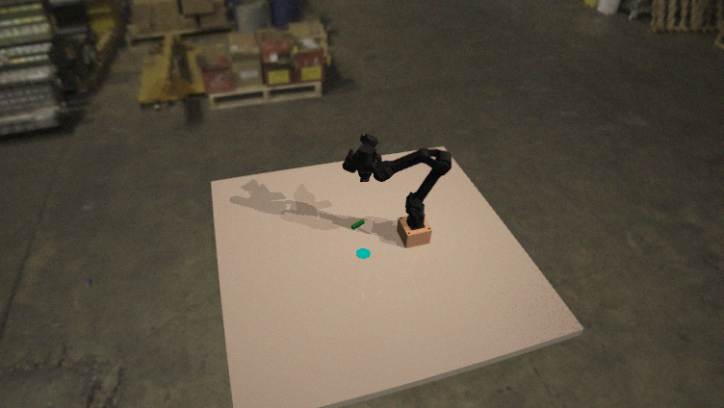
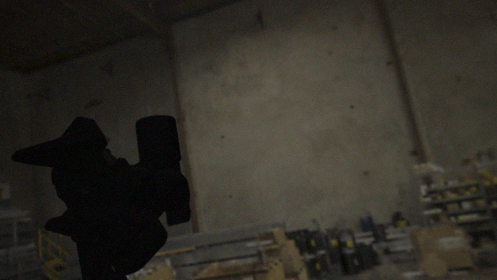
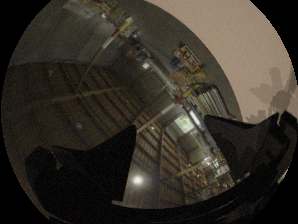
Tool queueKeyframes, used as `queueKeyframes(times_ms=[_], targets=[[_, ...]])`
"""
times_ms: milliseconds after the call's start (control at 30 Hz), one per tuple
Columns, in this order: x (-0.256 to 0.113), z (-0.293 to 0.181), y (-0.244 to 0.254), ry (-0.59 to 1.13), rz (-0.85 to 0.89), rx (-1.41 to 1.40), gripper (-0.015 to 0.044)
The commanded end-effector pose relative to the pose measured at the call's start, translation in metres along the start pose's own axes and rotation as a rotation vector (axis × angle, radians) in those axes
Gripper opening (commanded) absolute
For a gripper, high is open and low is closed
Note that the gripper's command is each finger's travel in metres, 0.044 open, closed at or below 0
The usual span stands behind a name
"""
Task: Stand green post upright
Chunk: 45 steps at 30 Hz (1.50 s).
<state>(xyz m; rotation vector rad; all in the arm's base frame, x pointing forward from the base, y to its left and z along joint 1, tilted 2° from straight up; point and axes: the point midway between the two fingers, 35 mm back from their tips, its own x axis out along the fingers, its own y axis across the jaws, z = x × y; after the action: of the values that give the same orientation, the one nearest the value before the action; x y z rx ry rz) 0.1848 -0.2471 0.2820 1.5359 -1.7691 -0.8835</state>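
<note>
The green post [image 1: 357, 223] lies on its side on the pale board [image 1: 303, 329], at the edge of the arm's shadow, left of the arm's base in the top view. The flat cyan circle [image 1: 363, 253] is on the board nearer that camera, a short way from the post, and nothing stands on it. My gripper [image 1: 355, 171] [image 2: 30, 191] [image 3: 171, 123] is open with its fingers wide apart and nothing between them. It is raised high above the board, well away from the post. The post and circle do not show in the exterior view or the wrist view.
The arm stands on an orange-brown base block [image 1: 415, 236] to the right of the post and circle. The arm's shadow [image 1: 303, 205] falls leftward over the board. Beyond the board are the warehouse floor and a pallet with boxes [image 1: 276, 63] behind.
</note>
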Motion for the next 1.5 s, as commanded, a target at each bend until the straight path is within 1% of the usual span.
queueKeyframes(times_ms=[0,67,167,200,367,533,567,767,1033,1267,1467], targets=[[0.0,-0.001,-0.001,0.004,-0.005,-0.024,0.0374],[0.002,-0.007,-0.012,0.039,-0.048,-0.214,0.0321],[0.004,-0.017,-0.039,0.133,-0.141,-0.636,0.0243],[0.004,-0.02,-0.049,0.17,-0.171,-0.774,0.0233],[-0.001,-0.021,-0.095,0.408,-0.31,-1.438,0.0233],[-0.017,-0.007,-0.137,0.756,-0.425,-2.024,0.0233],[-0.021,-0.003,-0.144,0.82,-0.454,-2.083,0.0233],[-0.035,0.011,-0.162,1.105,-0.494,-2.359,0.0233],[-0.058,0.033,-0.178,1.577,-0.496,-2.621,0.0233],[-0.082,0.052,-0.183,2.077,-0.426,-2.708,0.0233],[-0.104,0.068,-0.182,2.553,-0.291,-2.639,0.0233]])
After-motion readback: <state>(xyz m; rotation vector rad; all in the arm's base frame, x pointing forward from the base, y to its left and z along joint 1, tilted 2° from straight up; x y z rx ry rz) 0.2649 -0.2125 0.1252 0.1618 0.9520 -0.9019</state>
